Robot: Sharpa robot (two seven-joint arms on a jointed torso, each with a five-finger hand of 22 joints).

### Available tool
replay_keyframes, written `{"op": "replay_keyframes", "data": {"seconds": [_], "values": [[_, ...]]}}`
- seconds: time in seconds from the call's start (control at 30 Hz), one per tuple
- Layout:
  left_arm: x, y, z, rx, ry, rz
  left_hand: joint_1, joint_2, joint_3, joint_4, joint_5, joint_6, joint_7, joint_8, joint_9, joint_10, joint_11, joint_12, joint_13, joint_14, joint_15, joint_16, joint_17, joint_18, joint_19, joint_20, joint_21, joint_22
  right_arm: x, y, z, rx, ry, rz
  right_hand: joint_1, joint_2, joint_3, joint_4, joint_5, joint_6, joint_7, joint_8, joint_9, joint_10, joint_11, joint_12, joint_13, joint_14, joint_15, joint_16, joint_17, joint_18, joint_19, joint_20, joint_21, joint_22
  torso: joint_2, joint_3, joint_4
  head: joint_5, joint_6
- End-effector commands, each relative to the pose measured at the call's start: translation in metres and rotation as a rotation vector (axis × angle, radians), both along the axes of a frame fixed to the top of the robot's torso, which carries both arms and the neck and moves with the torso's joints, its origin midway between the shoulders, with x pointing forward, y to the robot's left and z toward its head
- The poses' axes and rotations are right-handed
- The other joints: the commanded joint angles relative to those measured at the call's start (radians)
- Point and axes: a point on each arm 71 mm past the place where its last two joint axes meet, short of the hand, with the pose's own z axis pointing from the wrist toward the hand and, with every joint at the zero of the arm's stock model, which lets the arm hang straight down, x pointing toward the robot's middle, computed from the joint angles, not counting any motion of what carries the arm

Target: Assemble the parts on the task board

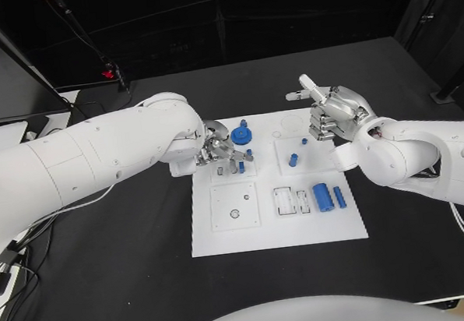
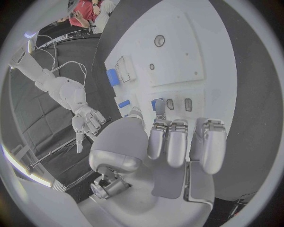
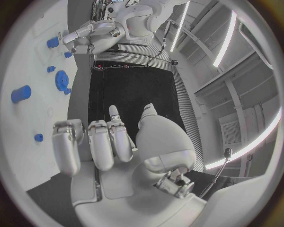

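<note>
You cannot tell whether the left hand [image 1: 213, 153] holds the small blue peg [image 2: 158, 105] at its fingertips; its curled fingers hide the contact. That hand hangs over the flat white task board's [image 1: 274, 232] upper left, beside the blue toothed gear [image 1: 241, 135]. Your right hand [image 1: 333, 114] hovers above the board's upper right, fingers curled on nothing, as its wrist view confirms

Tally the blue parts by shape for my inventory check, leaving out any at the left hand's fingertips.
Gear: 1
Large cylinder: 1
Slim piece beside it: 1
Small pegs: 4
Total: 7
</note>
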Motion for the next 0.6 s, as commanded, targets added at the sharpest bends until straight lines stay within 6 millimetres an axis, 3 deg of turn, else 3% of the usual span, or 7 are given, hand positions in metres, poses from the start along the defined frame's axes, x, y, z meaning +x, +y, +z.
{"op": "replay_keyframes", "data": {"seconds": [0.03,0.37,0.5,0.6], "values": [[0.0001,0.0002,-0.0017,0.056,0.019,-0.015,-0.007,0.002,-0.008,0.001,-0.004,-0.001,0.003,-0.012,-0.001,0.106,-0.006,0.003,0.263,0.105,-0.007,0.001,0.263,-0.014,0.104,-0.01,0.003,0.263,0.0002,0.0012,0.0003,0.003,0.004,0.001,0.0,0.01,-0.009,0.0,-0.007,-0.007,0.034,0.005,-0.001,0.104,0.01,0.003,0.262,0.106,0.006,0.002,0.264,-0.007,0.106,0.005,0.003,0.264,-0.001,0.0005,0.0003,0.0,-0.002],[0.001,0.001,-0.0063,0.111,0.041,-0.011,-0.008,-0.003,-0.024,0.0,-0.013,0.0,0.007,-0.039,0.001,0.106,-0.003,0.003,0.263,0.105,-0.005,0.001,0.263,-0.014,0.104,-0.009,0.003,0.263,0.0005,0.0017,-0.001,-0.001,0.014,-0.001,-0.004,0.015,-0.011,0.0,-0.011,-0.009,0.034,0.006,-0.002,0.104,0.01,0.003,0.262,0.106,0.007,0.002,0.264,-0.007,0.106,0.006,0.003,0.264,-0.001,0.0007,0.0017,-0.005,-0.003],[0.0016,-0.0005,-0.0065,0.102,0.024,-0.006,-0.002,0.0,-0.025,-0.001,-0.013,-0.002,0.008,-0.048,0.003,0.106,-0.002,0.003,0.263,0.105,-0.004,0.001,0.263,-0.014,0.104,-0.008,0.003,0.263,0.0002,0.0018,-0.0018,-0.006,0.024,-0.004,-0.005,0.016,-0.012,0.0,-0.012,-0.009,0.034,0.006,-0.002,0.104,0.01,0.003,0.262,0.106,0.007,0.002,0.264,-0.007,0.106,0.006,0.003,0.264,-0.001,0.0,-0.0018,-0.003,-0.003],[0.002,-0.0018,-0.0063,0.097,0.015,-0.005,0.006,0.006,-0.024,-0.001,-0.013,-0.002,0.009,-0.053,0.005,0.106,-0.002,0.003,0.263,0.105,-0.004,0.001,0.263,-0.014,0.104,-0.008,0.003,0.263,0.0003,0.0009,-0.0025,-0.009,0.03,-0.008,-0.005,0.016,-0.012,0.0,-0.012,-0.009,0.034,0.006,-0.002,0.104,0.01,0.003,0.262,0.106,0.007,0.002,0.264,-0.007,0.106,0.006,0.003,0.264,0.0,0.0004,0.0012,-0.007,-0.003]]}}
